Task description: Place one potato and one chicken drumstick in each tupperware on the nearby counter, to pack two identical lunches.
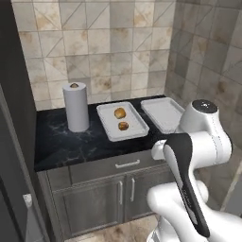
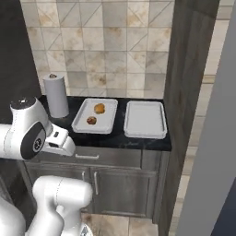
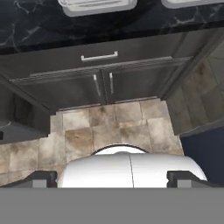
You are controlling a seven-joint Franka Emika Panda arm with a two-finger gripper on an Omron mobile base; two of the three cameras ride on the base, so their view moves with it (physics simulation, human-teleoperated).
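My pincer [image 3: 112,177] stands wide and holds nothing; its two dark finger tips [image 3: 41,178] rise at the bottom corners of the hand view, pointing down at the tiled floor [image 3: 109,131] before the cabinet doors [image 3: 103,85]. From there the two trays are cut off at the top edge. On the black tabletop [image 1: 61,142], the left tupperware [image 1: 122,121] holds two small brown items [image 1: 120,113], apart from each other; I cannot tell which is potato and which drumstick. The right tupperware [image 2: 144,119] lies just beside it, near the tabletop's right end by a dark tall panel [image 2: 184,92]. A paper towel roll [image 1: 76,107] stands upright to the left. Bare tabletop lies along the front edge.
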